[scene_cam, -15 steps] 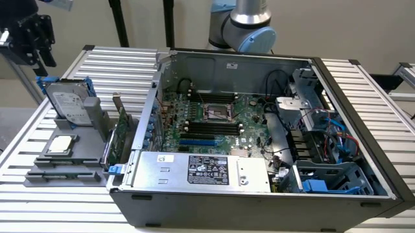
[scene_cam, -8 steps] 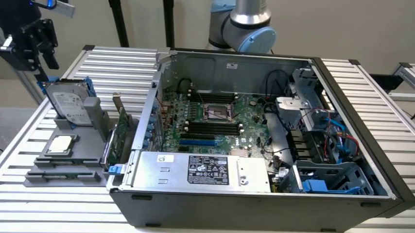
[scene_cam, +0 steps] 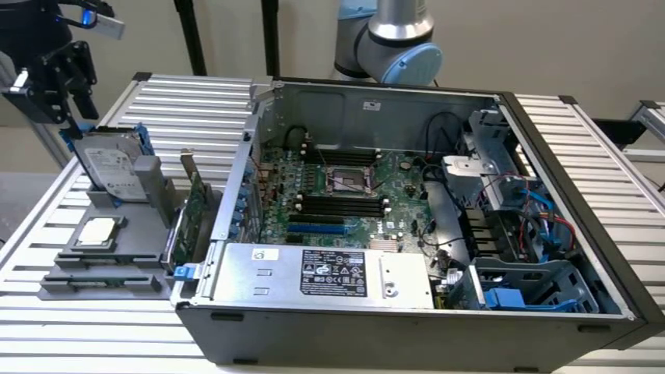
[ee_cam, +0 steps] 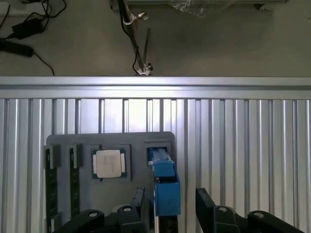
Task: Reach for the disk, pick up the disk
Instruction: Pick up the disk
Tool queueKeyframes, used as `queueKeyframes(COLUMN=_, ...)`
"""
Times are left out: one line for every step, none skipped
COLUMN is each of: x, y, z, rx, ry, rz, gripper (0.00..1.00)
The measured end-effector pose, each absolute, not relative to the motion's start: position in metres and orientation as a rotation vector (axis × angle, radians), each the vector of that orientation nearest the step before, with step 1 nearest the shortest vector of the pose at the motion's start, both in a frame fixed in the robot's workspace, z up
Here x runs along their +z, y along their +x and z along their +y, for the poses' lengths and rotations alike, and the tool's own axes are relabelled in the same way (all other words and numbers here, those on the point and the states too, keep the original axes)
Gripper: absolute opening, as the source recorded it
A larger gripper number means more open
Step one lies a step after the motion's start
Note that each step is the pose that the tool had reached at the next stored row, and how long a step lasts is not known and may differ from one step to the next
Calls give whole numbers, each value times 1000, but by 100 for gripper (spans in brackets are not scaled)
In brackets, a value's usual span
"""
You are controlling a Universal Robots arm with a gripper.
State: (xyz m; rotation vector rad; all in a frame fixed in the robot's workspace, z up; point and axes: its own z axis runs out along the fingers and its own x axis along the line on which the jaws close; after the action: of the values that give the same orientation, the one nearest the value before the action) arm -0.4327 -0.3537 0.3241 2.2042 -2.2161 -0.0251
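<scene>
The black two-fingered hand [ee_cam: 171, 195] is spread wide and holds nothing. In the wrist view its jaws stand on either side of the blue top edge of the disk [scene_cam: 109, 167], a flat silver-grey metal hard drive with a white printed label and a bright blue plastic carrier frame. Whether a finger touches the frame cannot be told.

In the exterior view the disk stands on edge, leaning back, in a slot of a grey moulded holder [scene_cam: 104, 269] on the ribbed aluminium counter [scene_cam: 613, 156]. The hand hangs just above it, toward 11 o'clock. A small square silver CPU chip [scene_cam: 99, 231] lies flat in the holder at 6 o'clock from the disk. The open black computer case [scene_cam: 416, 335] sits at the disk's 3 o'clock, with a silver power-supply box [scene_cam: 322, 273] in its near corner.
</scene>
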Motion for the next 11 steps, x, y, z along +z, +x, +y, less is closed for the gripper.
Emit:
queueKeyframes(x=322, y=-433, z=-354, rx=-25, ry=2206, rz=-2214, gripper=54)
queueKeyframes(x=320, y=-433, z=-354, rx=-25, ry=2209, rz=-2212, gripper=54)
queueKeyframes(x=319, y=-433, z=-354, rx=-25, ry=2211, rz=-2209, gripper=54)
queueKeyframes(x=317, y=-433, z=-354, rx=-25, ry=2213, rz=-2207, gripper=54)
queueKeyframes(x=315, y=-433, z=-354, rx=-25, ry=2216, rz=-2205, gripper=54)
queueKeyframes(x=313, y=-433, z=-354, rx=-25, ry=2218, rz=-2202, gripper=54)
queueKeyframes(x=312, y=-434, z=-354, rx=-25, ry=2220, rz=-2200, gripper=54)
queueKeyframes(x=310, y=-434, z=-354, rx=-25, ry=2223, rz=-2197, gripper=54)
queueKeyframes(x=308, y=-434, z=-354, rx=-25, ry=2227, rz=-2193, gripper=54)
queueKeyframes(x=307, y=-434, z=-354, rx=-25, ry=2230, rz=-2190, gripper=54)
queueKeyframes(x=305, y=-434, z=-354, rx=-25, ry=2232, rz=-2187, gripper=54)
